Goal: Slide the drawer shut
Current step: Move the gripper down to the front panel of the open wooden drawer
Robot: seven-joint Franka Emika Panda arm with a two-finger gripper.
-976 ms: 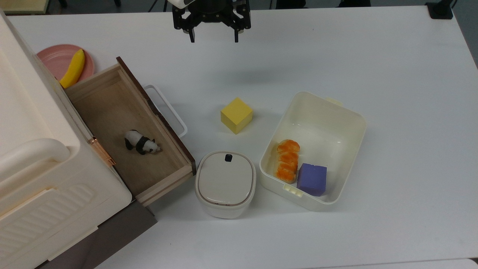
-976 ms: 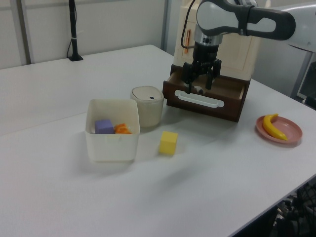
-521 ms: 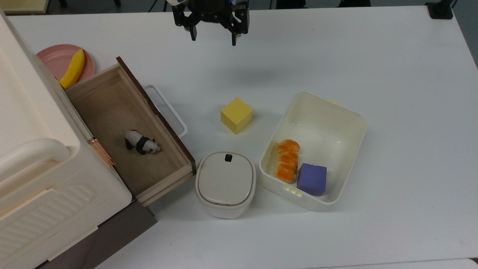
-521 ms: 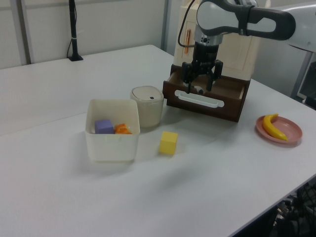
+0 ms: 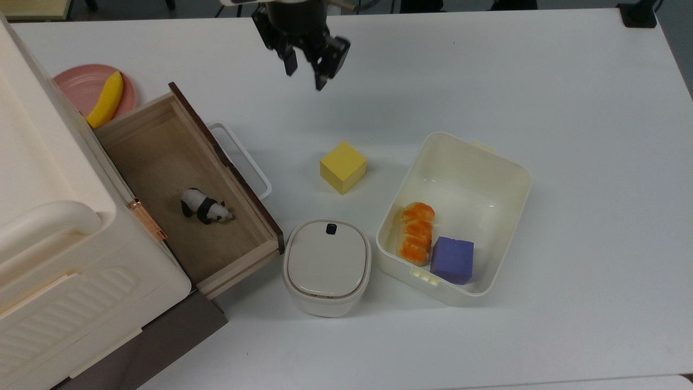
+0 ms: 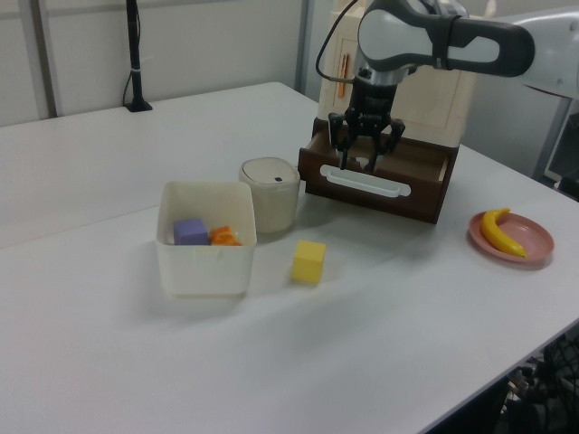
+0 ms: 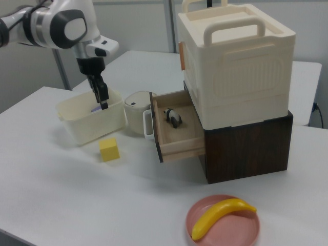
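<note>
The drawer (image 5: 189, 200) is wide open, so the job has not started. In the top view it sticks out from the cream cabinet (image 5: 59, 216) on the left, and its dark front with the white loop handle (image 5: 243, 160) points toward the middle of the surface (image 5: 541, 81). A little toy panda (image 5: 206, 207) stands inside the drawer on the wood floor. It sits low, so I think it will not catch when the drawer goes in.

Going left to right in the top view: a pink plate (image 5: 81, 86) with a banana (image 5: 106, 99) sits at the far left, behind the drawer's far corner. Next comes the drawer. Then a small white container with a lid (image 5: 327, 266) stands just beside the drawer's near front corner. It is to the side, not in the drawer's path, but the arm could bump it. A yellow block (image 5: 342, 166) sits out in front of the handle, a little way off. On the right is an open cream bin (image 5: 455, 216) with an orange bread-like toy (image 5: 416, 233) and a purple block (image 5: 452, 260) inside.

The end effector (image 5: 304, 73) hangs above the far side of the surface, well apart from the handle. Its fingers are parted and hold nothing. What is left is everything: it has to get to the dark front and push the drawer all the way in.
</note>
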